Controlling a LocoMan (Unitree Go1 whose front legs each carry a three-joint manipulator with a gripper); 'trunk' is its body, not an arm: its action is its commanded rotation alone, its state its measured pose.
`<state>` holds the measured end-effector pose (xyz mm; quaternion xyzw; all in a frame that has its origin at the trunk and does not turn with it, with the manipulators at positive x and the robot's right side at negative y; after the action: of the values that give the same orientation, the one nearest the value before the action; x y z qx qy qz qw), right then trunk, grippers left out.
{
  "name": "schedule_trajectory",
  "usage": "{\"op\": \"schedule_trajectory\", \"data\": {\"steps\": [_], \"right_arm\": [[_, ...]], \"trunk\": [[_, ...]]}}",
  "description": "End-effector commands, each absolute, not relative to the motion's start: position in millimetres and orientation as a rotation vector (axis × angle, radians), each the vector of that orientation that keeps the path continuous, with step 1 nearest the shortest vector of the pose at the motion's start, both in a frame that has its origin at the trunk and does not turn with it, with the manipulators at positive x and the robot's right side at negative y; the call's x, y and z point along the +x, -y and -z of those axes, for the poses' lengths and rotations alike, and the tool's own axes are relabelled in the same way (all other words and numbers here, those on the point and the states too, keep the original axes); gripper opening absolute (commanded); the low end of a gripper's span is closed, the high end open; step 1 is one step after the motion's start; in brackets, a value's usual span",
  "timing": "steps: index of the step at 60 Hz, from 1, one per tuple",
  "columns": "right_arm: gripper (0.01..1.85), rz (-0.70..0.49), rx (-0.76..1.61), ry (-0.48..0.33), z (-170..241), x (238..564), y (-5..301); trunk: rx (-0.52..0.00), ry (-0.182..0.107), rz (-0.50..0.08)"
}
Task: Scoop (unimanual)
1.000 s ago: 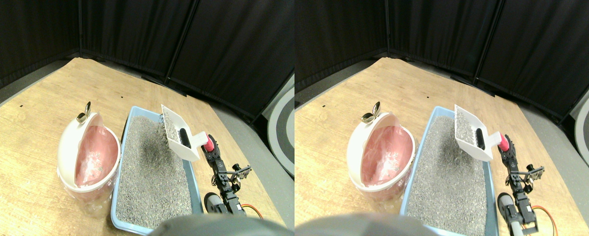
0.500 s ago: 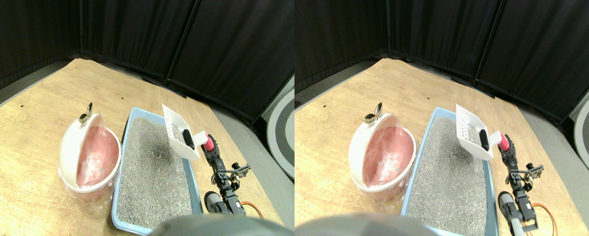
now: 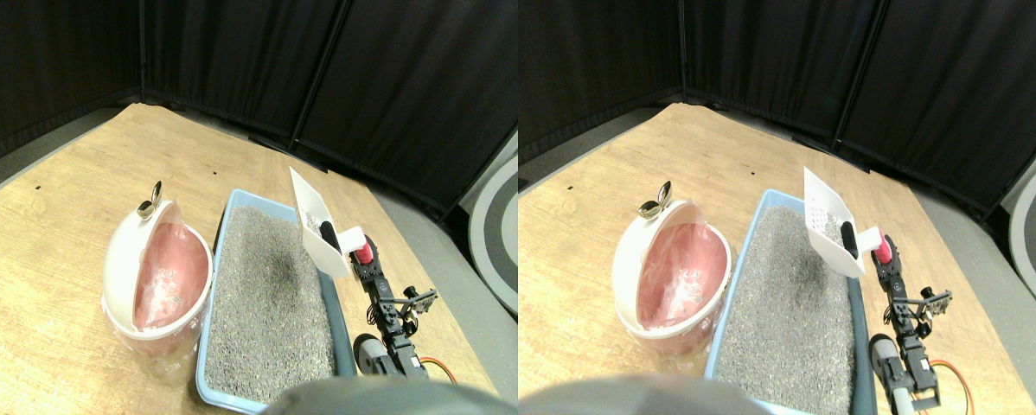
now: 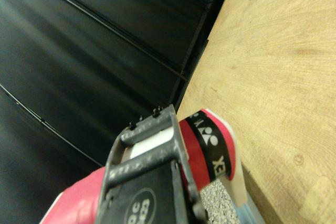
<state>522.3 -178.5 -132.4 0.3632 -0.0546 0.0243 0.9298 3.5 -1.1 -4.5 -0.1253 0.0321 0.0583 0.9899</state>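
From my end, near to far: right gripper (image 3: 364,258) sits at the scoop's red-wrapped handle (image 3: 365,252); it's clamped. White scoop (image 3: 317,226) is raised, tilted, w/ a dark lump, over the litter tray (image 3: 217,259) far-right edge. Light, rigid plastic, I'd guess; take it by the wrap. Bin (image 3: 156,275) left of tray.

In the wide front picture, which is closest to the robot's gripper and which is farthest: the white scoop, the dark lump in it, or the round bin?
1. Dark lump, in the scoop.
2. White scoop, above the tray's right edge.
3. Round bin, far left.
Right gripper.
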Motion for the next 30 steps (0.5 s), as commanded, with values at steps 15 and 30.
{"op": "schedule_trajectory", "data": {"steps": [15,30], "right_arm": [[0.06,-0.184,0.358,0.188,91.0,512.5,161.6],[0.06,-0.331,0.265,0.189,69.6,519.9,140.6]], "trunk": [[-0.281,-0.036,-0.152],[-0.310,-0.033,-0.187]]}}
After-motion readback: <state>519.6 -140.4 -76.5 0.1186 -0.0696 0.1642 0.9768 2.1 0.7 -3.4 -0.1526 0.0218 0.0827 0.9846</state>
